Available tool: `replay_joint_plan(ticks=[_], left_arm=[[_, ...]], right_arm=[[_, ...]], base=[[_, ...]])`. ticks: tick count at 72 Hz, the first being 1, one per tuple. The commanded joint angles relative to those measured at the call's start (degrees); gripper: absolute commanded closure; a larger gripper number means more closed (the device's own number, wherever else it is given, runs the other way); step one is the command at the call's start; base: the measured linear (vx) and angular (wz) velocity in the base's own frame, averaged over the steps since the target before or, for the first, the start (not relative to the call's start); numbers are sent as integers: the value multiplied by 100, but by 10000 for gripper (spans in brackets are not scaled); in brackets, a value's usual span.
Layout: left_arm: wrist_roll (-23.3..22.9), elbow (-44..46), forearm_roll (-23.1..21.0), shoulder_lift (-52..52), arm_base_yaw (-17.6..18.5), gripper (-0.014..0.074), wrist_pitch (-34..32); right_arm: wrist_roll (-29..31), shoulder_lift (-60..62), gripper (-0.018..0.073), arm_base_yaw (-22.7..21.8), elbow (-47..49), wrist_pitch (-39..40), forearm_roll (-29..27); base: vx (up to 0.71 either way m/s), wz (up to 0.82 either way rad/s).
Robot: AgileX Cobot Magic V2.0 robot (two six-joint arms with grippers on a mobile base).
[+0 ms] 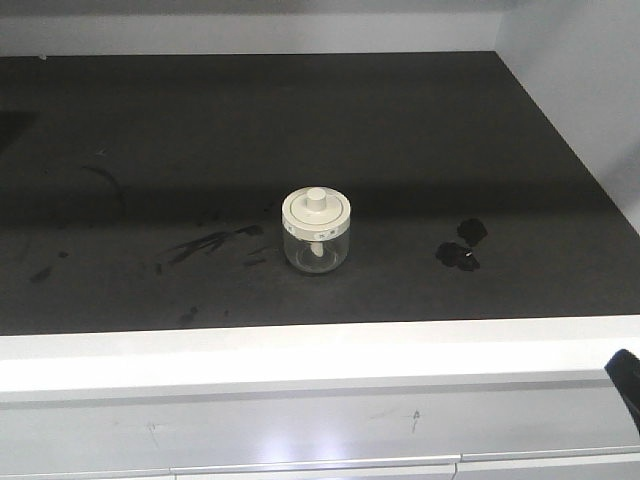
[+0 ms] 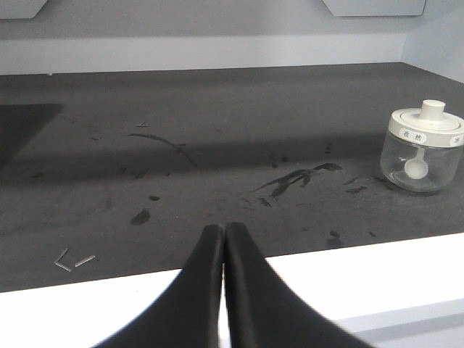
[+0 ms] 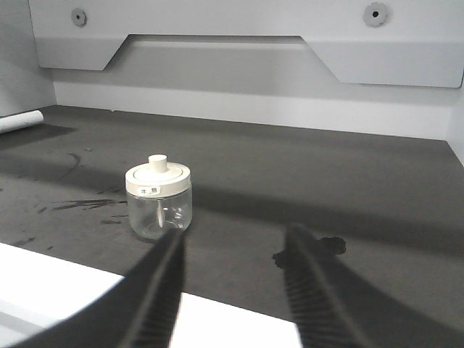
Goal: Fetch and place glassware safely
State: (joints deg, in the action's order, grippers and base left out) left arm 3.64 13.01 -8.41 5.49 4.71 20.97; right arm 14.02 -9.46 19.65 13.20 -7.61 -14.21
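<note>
The glassware is a small clear glass jar with an off-white knobbed lid, standing upright on the dark counter near its front edge. In the left wrist view the glassware is far right, well away from my left gripper, which is shut and empty over the counter's front edge. In the right wrist view the glassware stands just beyond the left finger of my right gripper, which is open with nothing between its fingers. A black bit of the right arm shows at the front view's lower right.
A black smudge or scrap lies right of the jar. Dark streaks mark the counter to its left. A white ledge runs along the front, drawers below. A grey back wall and side wall enclose the counter.
</note>
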Motion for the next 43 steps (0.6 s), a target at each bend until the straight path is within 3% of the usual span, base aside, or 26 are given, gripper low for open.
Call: replay_joint_plan(ticks=[1, 7, 16, 29, 43], left_arm=[[9, 153, -71, 55, 18, 603, -468], [9, 153, -71, 55, 18, 603, -468], [9, 153, -71, 55, 18, 603, -468], [9, 153, -71, 55, 18, 603, -468], [9, 153, -71, 55, 18, 603, -468]], right_arm=[[43, -61, 143, 7, 144, 445, -23], [18, -61, 130, 7, 144, 536, -69], [-306, -97, 131, 7, 156, 761, -600], [281, -1008, 131, 22, 662, 536, -624], [819, -2480, 131, 839, 1471, 1090, -627]], base=[[0, 0], [0, 0], [0, 0], [0, 0], [0, 0]])
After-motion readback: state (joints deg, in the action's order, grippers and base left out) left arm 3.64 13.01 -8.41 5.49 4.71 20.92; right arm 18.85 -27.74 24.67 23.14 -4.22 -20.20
